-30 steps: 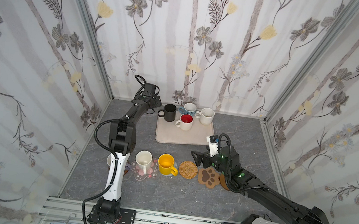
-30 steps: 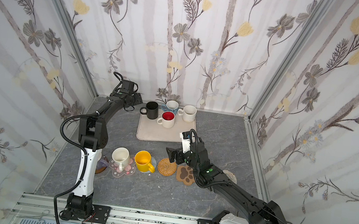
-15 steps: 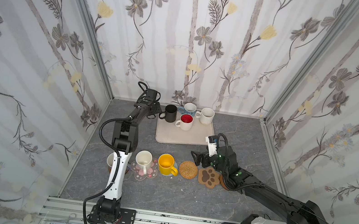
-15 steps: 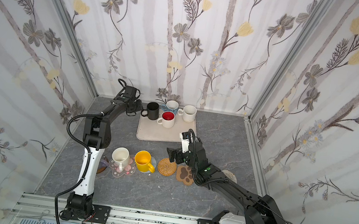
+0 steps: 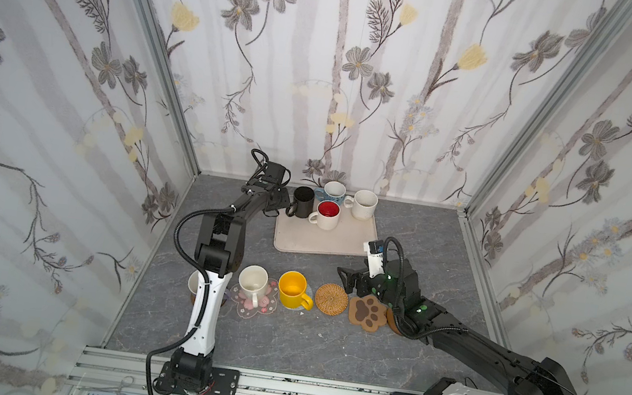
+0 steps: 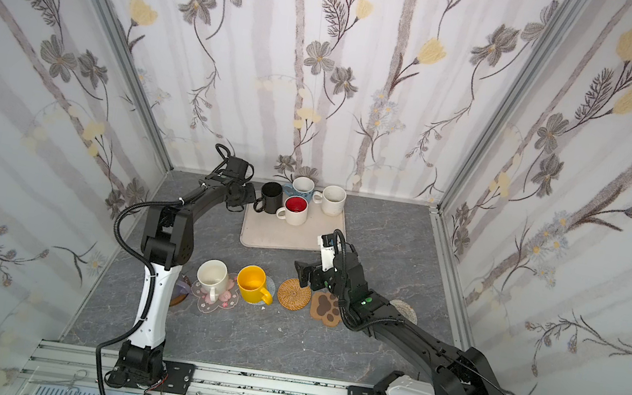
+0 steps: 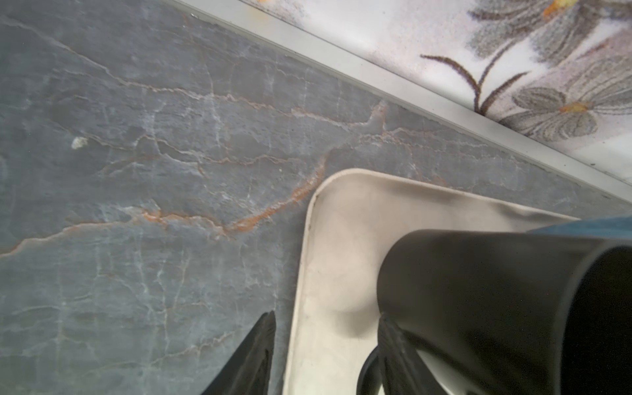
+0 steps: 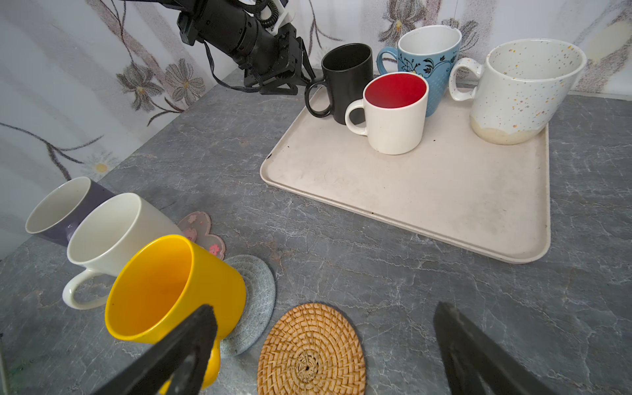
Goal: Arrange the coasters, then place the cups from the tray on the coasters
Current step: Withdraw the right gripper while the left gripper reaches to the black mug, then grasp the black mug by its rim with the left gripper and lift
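1. At the left gripper (image 5: pixel 281 211): swung in over the last second from the bare counter (image 5: pixel 285 341) beside the tray (image 5: pixel 324 246) to the handle of the black mug (image 5: pixel 302 201), narrowing on the way.
2. From the left wrist view: jaws partly apart and straddling that handle, 1 outside over the counter, the other against the mug's wall, apparently inside the loop. Gap left on the outer side, so not clamped yet.
3. Meaning for the task: pick of the 4th cup under way, nothing lifted. Black mug upright at the tray's far left corner, alongside the red-lined mug (image 5: pixel 328 213), the blue patterned mug (image 5: pixel 332 192) and the speckled cream mug (image 5: pixel 364 204).
4. Already off the tray: lavender mug (image 8: pixel 65 208), white mug (image 5: pixel 253 280) on the pink blossom coaster (image 5: pixel 267 309), yellow mug (image 5: pixel 293 287) on the grey-blue coaster (image 8: pixel 256 290).
5. At the right gripper (image 5: pixel 344 280): hardly moved, jaws wide apart and empty, hanging well above the rattan coaster (image 5: pixel 331 299), beside the paw coaster (image 5: pixel 367 313). Both coasters bare.
6. Probably next: close on the handle, lift, carry to the rattan coaster. Worth clearing the right gripper from above it 1st.
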Action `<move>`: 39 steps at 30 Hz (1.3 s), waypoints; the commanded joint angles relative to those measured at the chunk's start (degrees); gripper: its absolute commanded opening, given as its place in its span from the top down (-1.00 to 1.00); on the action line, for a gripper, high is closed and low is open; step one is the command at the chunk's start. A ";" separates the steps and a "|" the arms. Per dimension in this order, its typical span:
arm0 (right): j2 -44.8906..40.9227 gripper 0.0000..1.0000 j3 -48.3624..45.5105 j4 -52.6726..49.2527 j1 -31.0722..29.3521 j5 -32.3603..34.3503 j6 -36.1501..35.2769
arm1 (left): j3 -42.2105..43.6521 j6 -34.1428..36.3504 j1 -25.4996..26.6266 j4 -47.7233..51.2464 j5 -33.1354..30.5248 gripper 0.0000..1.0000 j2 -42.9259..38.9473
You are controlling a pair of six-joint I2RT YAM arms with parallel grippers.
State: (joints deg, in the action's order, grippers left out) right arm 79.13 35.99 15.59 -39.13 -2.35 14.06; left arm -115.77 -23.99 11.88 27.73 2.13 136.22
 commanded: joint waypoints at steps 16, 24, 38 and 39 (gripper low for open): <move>-1.52 -0.99 -0.83 2.93 0.02 -0.09 0.35 | 8.09 10.78 1.64 -0.85 -6.33 -0.23 -10.04; -0.91 -0.99 -0.84 3.56 0.02 -0.81 0.35 | 6.67 17.15 1.66 -0.83 2.33 -0.13 -8.83; 0.32 -0.99 -0.41 3.13 0.02 -0.77 0.44 | 2.76 22.16 4.39 -0.83 4.10 -0.07 -3.47; 0.32 -0.99 -0.39 3.19 0.00 -0.70 0.44 | 2.67 22.17 4.39 -0.83 4.03 -0.07 -3.34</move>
State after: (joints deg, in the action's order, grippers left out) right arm 79.13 35.09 16.43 -39.11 -2.63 14.46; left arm -112.18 -3.07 16.23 27.29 6.00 132.46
